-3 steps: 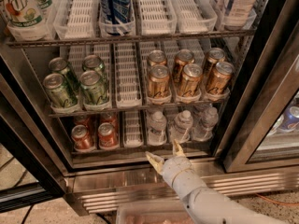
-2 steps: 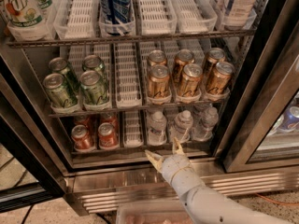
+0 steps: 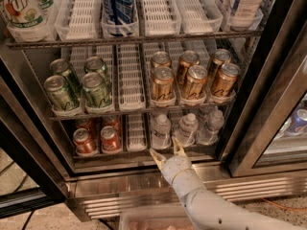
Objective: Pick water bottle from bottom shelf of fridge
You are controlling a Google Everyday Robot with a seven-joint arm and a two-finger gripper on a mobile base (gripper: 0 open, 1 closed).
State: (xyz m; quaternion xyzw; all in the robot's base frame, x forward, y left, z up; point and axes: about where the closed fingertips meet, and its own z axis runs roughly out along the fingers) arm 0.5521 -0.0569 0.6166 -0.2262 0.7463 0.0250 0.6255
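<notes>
The fridge stands open in front of me, dark-framed with wire racks. On its bottom shelf, three small clear water bottles with white caps stand side by side: left, middle, right. My gripper is just in front of the shelf edge, below the gap between the left and middle bottles. Its two tan fingers are spread open and hold nothing. The white arm comes up from the bottom right.
Red cans stand at the left of the bottom shelf, beside a vacant white lane tray. Gold cans and green cans fill the rack above. The ribbed steel base panel lies below. The door frame is at the right.
</notes>
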